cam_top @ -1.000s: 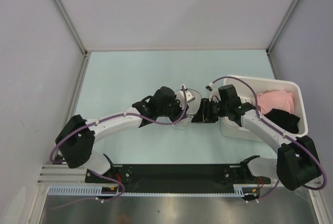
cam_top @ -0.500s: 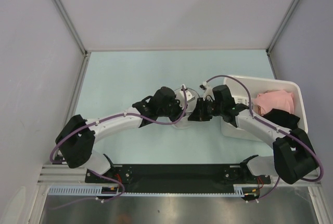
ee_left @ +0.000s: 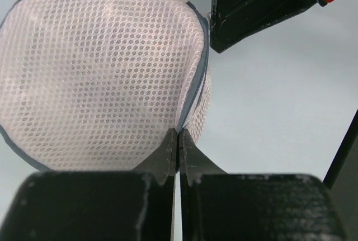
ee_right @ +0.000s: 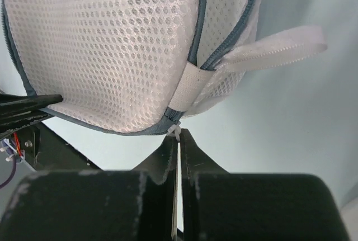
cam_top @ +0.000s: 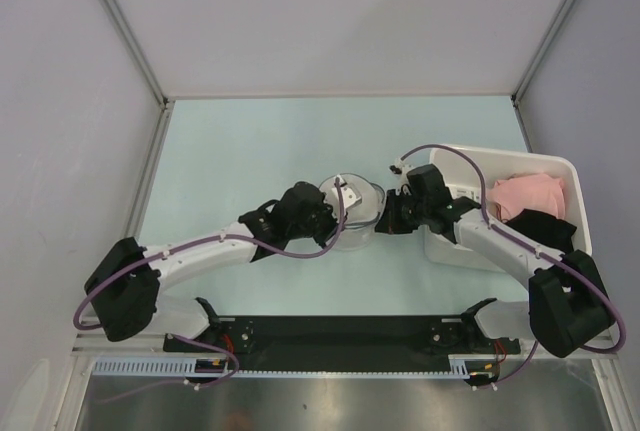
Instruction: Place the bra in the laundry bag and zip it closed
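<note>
As the top camera looked down, the laundry bag (cam_top: 352, 197) lay mid-table between the left gripper (cam_top: 336, 217) and the right gripper (cam_top: 386, 217), near the white bin (cam_top: 520, 153). From the left wrist, the jaws were pinched shut on the bag's zipper rim (ee_left: 196, 84). From the right wrist, the jaws were pressed together on a small white tab (ee_right: 175, 131) at the bag's edge.
</note>
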`<action>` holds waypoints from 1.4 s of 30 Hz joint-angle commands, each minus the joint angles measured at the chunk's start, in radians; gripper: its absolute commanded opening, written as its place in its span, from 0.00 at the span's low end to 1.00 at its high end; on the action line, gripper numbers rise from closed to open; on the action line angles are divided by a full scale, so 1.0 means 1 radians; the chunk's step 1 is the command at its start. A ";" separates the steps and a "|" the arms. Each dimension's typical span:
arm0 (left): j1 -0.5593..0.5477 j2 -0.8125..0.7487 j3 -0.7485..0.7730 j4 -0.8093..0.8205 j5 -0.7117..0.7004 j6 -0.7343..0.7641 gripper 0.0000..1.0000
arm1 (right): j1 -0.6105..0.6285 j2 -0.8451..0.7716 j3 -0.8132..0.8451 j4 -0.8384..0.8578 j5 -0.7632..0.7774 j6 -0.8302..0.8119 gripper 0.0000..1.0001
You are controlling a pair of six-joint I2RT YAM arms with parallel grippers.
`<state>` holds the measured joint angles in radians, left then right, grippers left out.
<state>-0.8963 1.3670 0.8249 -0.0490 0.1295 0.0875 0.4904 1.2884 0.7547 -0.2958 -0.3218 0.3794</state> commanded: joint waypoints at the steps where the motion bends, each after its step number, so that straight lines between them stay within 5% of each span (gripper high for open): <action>1: 0.007 -0.049 -0.023 -0.006 -0.051 0.028 0.00 | -0.004 -0.011 0.058 -0.052 0.054 -0.042 0.00; 4: 0.007 -0.057 -0.021 -0.005 -0.060 0.029 0.00 | -0.006 0.012 0.107 -0.110 -0.135 -0.040 0.05; 5: 0.005 -0.066 -0.026 -0.002 -0.070 0.029 0.00 | -0.012 0.028 0.135 -0.127 -0.245 -0.024 0.27; 7: 0.005 -0.080 -0.033 0.014 -0.079 0.043 0.00 | -0.015 0.029 0.165 -0.222 -0.275 0.002 0.54; 10: 0.004 -0.109 -0.061 0.032 -0.096 0.060 0.00 | -0.058 0.017 0.224 -0.315 -0.281 0.076 0.72; 16: -0.007 -0.167 -0.115 0.093 -0.102 0.087 0.00 | -0.130 0.116 0.323 -0.296 -0.244 0.249 0.79; 28: -0.015 -0.247 -0.175 0.109 -0.100 0.110 0.03 | -0.119 0.359 0.479 -0.290 -0.287 0.308 0.64; 31: -0.015 -0.266 -0.184 0.109 -0.093 0.104 0.11 | -0.108 0.373 0.479 -0.279 -0.306 0.306 0.48; 35: -0.010 -0.282 -0.146 0.019 -0.096 0.042 0.48 | -0.093 0.348 0.460 -0.275 -0.313 0.345 0.29; 42: 0.007 -0.390 -0.031 -0.084 -0.018 -0.416 0.67 | -0.038 0.221 0.384 -0.232 -0.243 0.584 0.00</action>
<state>-0.8963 1.0462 0.6842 -0.0990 0.0658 -0.0090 0.4236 1.6203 1.1713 -0.5613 -0.6014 0.7837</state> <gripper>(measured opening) 0.657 0.060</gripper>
